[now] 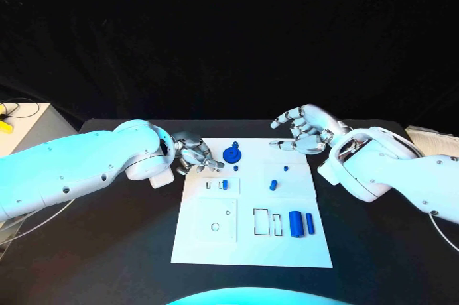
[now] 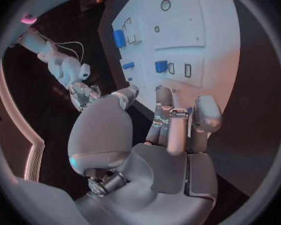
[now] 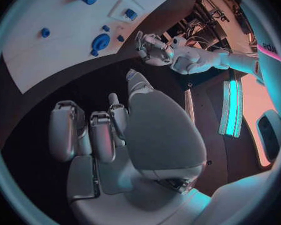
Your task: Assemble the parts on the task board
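Observation:
The white task board lies mid-table. At its far end sit a round blue part and several small blue pieces, one near the middle. A thick blue cylinder and a thinner one lie at the near right. My left hand hovers at the board's far left corner, fingers loosely bent, holding nothing. My right hand hangs beyond the far right corner, fingers apart and empty. The left wrist view shows the left hand over the board's edge. In the right wrist view the round part lies ahead of the right hand.
The board has rectangular recesses and a round hole in its near half. A pale cabinet stands at the far left and a white object at the right edge. Black tabletop surrounds the board.

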Controlling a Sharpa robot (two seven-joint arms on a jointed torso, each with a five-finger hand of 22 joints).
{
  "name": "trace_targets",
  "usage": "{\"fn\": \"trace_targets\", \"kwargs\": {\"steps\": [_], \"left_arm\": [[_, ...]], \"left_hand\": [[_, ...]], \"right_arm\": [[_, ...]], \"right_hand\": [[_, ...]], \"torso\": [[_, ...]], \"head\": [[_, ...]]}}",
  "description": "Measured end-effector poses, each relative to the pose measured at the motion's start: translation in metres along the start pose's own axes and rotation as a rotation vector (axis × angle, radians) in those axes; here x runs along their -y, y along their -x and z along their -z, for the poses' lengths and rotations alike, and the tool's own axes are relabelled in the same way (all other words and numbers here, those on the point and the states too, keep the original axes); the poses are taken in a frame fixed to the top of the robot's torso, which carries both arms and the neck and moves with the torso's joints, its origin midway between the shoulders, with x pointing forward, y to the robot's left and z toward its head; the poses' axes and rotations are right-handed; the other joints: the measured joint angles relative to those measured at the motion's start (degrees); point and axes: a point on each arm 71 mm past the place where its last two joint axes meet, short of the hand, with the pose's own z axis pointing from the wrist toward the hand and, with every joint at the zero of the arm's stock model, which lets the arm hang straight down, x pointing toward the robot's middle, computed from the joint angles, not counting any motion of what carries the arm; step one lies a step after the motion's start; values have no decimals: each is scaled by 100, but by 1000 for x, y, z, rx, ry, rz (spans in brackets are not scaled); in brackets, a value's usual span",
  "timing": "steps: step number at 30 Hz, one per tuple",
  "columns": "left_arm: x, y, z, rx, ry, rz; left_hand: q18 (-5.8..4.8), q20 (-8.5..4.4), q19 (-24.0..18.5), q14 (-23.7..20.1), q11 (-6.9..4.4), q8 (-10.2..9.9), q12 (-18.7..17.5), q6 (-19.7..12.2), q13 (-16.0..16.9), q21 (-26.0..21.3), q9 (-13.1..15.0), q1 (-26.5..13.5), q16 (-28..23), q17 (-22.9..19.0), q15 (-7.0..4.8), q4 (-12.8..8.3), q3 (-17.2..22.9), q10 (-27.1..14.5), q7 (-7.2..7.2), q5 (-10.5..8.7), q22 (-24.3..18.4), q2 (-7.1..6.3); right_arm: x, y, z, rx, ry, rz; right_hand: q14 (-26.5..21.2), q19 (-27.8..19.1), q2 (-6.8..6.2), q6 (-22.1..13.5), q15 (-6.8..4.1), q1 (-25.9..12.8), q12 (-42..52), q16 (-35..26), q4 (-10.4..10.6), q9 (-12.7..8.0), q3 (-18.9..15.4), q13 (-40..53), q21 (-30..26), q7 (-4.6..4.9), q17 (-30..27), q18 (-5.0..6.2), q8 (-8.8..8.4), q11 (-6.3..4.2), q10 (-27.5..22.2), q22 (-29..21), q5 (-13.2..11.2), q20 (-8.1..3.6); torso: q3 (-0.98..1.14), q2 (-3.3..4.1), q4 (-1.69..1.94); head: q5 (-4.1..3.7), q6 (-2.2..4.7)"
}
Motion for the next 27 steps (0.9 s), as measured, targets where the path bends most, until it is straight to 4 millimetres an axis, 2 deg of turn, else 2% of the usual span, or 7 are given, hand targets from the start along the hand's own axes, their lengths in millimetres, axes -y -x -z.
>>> {"fn": "trace_targets", "kwargs": {"steps": [7, 12, 18, 20, 27], "left_arm": [[14, -2, -14, -36, 50, -144], [22, -3, -24, -51, 77, -210], [31, -6, -32, -67, 90, -260], [33, -8, -34, -73, 94, -270], [36, -15, -42, -103, 109, -301]], "left_hand": [[1, -40, 40, -7, -30, 95, 97, -2, 122, 41, 149, -27, 0, 0, -34, 80, -75, 71, -40, 0, 93, 34], [1, -48, 74, -7, -30, 116, 97, -2, 137, 41, 204, -87, 0, 0, -34, 96, -91, 71, -40, 0, 111, 94], [1, -41, 81, -7, -30, 138, 131, -22, 169, 65, 254, -77, 0, 0, -34, 96, -91, 71, -60, 0, 147, 149], [2, -41, 81, -7, -30, 138, 132, -22, 177, 65, 254, -77, 0, 0, -33, 95, -91, 71, -60, 0, 159, 149], [2, -40, 122, -7, -30, 138, 132, -22, 177, 89, 261, -77, -1, 0, -33, 95, -91, 71, -60, 0, 187, 149]], "right_arm": [[15, 13, -6, 16, -53, -40], [20, 17, -10, 24, -74, -51], [23, 19, -12, 25, -88, -63], [23, 19, -12, 24, -91, -65], [23, 18, -13, 20, -97, -70]], "right_hand": [[0, 0, 0, 0, 0, 0, -24, -26, 0, -5, 0, 0, -25, 0, 0, 0, 0, -25, -25, -1, 22, 0], [0, 0, 0, 0, 0, 0, -45, -25, 0, -5, 0, 0, -66, 0, -1, 0, 0, -25, -25, -1, 22, 0], [0, -20, 0, 0, 0, 0, -45, -24, 0, -5, 0, 0, -66, -1, -1, 0, 0, -25, -25, -1, 44, 21], [0, -41, 0, 0, 0, 0, -67, -24, 0, -5, 0, 4, -91, 0, -1, 83, 0, -5, -45, -1, 44, 0], [0, -41, 0, 0, 0, 0, -67, -57, 0, -10, 0, 4, -113, -1, -1, 88, 0, -25, -66, -1, 44, 0]], "torso": [[26, -18, 17], [36, -21, 24], [36, -20, 25], [36, -16, 24], [34, -7, 18]], "head": [[-2, -68], [-6, -93], [-21, -120], [-21, -125], [-23, -144]]}}
